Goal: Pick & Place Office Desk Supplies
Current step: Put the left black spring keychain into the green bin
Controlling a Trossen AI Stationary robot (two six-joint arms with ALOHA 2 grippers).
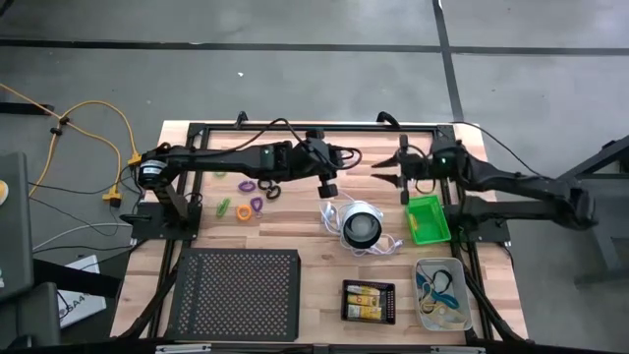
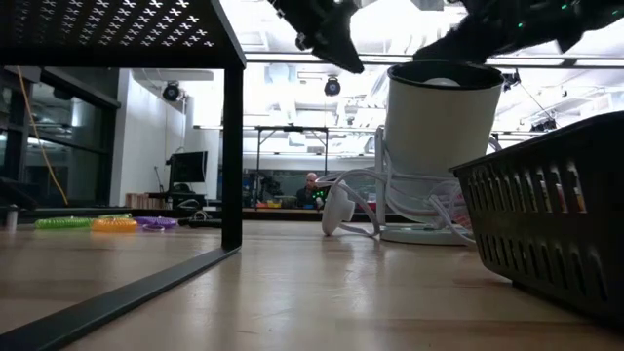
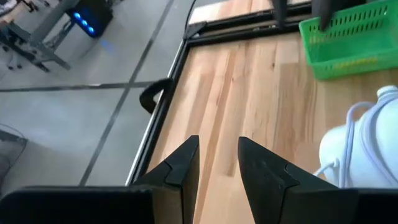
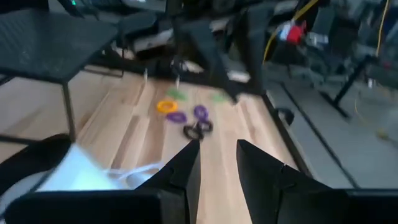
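The round white-and-black object (image 3: 367, 146) is cut off at the left wrist picture's edge, as is the green tray (image 3: 351, 37) beyond it. Beside the perforated black tray (image 1: 236, 293), the small packs (image 1: 368, 300) are too tiny to read, and the loops (image 4: 186, 118) are blurred in the right wrist view.

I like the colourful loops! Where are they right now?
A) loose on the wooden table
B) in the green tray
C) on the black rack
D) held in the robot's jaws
A: the loops lie scattered on the bare table, well away from the green tray.
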